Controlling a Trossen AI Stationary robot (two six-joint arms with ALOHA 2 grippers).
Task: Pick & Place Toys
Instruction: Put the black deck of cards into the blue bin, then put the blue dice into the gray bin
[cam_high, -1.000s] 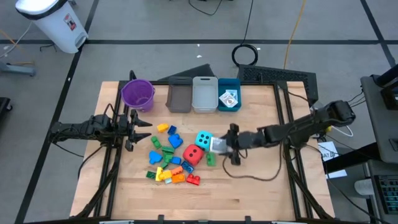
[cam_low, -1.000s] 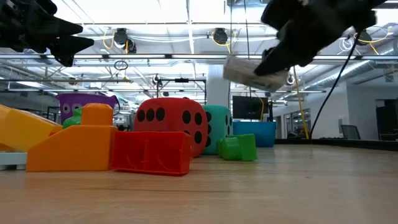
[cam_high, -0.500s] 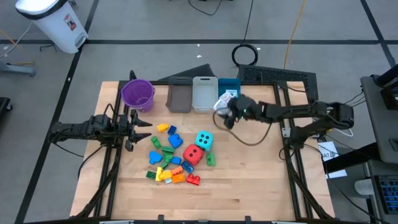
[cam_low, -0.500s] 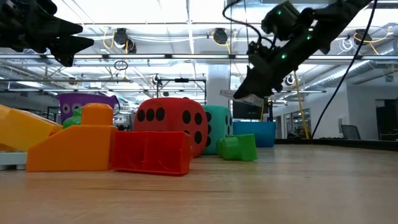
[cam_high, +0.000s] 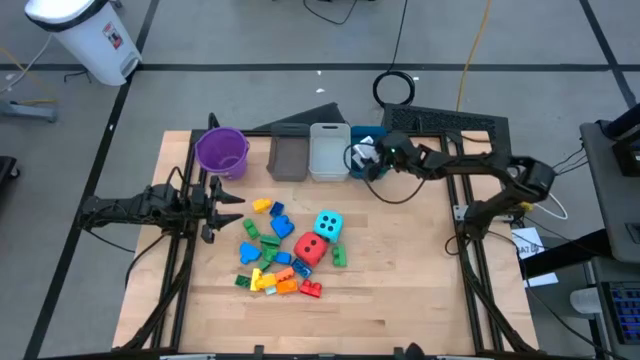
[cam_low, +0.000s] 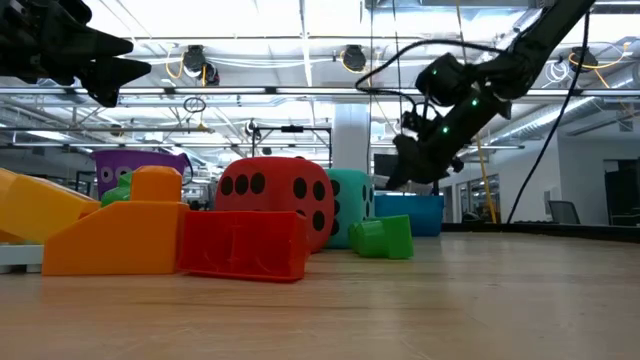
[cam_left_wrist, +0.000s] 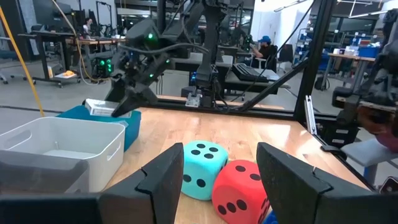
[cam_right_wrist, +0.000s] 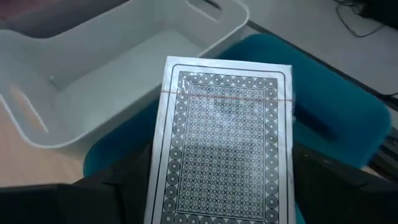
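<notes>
High view, right gripper: reaches in over the blue bin at the far edge of the table, just beside the white bin.
High view, left gripper: waits near the purple bucket, apart from the toys.
High view, toys: bricks, cyan die and red die lie clustered mid-table, well apart from the bins.
Low view, right gripper: hangs above the blue bin, behind the red die and cyan die; green brick sits on the wood in front.
Left wrist view, left fingers: part-way open, nothing between them; both dice just ahead.
Left wrist view, card pack: a flat pale slab under the far right gripper, level with the rim of the blue bin.
Right wrist view, card pack: patterned back facing up, clamped between wide-spread fingers on its long edges; long axis running straight out ahead of the gripper toward the bins, lying about flat.
Right wrist view, placement: above the blue bin, with the white bin alongside.
Step in hand, judged: placing, with the pack carried to the blue bin and not yet let go.
Next move, judged: lower a little, spread the fingers, keep the pack flat so it drops inside the rim, not onto the white bin's wall.
</notes>
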